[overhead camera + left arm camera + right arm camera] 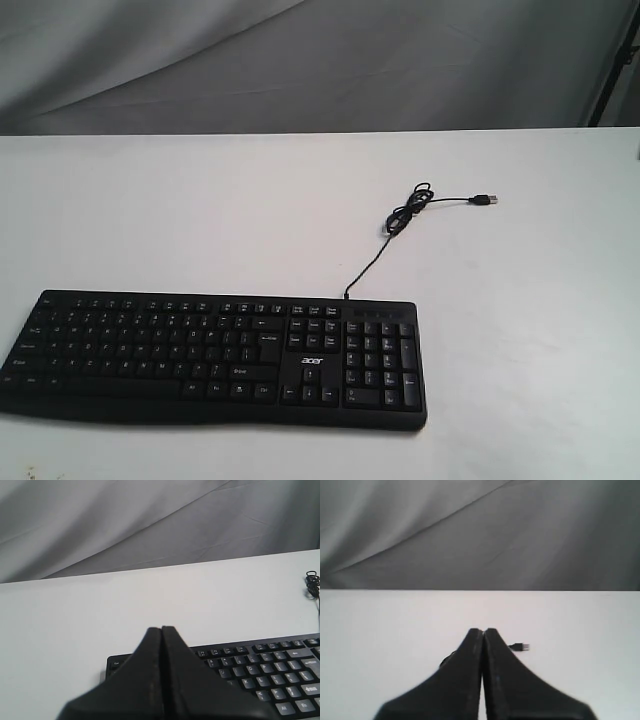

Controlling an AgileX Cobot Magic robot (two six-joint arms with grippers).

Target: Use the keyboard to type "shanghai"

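Closest to each wrist camera are the claws. The left gripper [161,630] has its two black, wedge-shaped fingers pressed flat together, with only a thin seam between them. Its tips sit in front of the Esc corner of the keyboard [215,355]. The right gripper [483,631] is closed the same way over bare tabletop and pinches nothing. In the exterior view the keyboard lies at the near edge of the table [200,220], left of centre. Its long axis runs left to right across the view, nearly square to the camera. The space-bar edge faces the viewer, the function row faces away, and the number pad [380,362] is at the right end. It is a wide, flat slab of matte black plastic with rounded corners and a gently curved front lip. The low square keys carry small white legends, and a white acer logo [312,361] sits above the arrow keys. A thin black cable [372,265] leaves the far edge near the number pad and runs back and rightward. It bunches in a loose tangle and ends in a USB plug [485,199] lying on the table. The tabletop is smooth, plain white and matte. Behind its far edge hangs a grey cloth backdrop [300,60] in soft diagonal folds, and a dark pole [618,65] stands at the far right.
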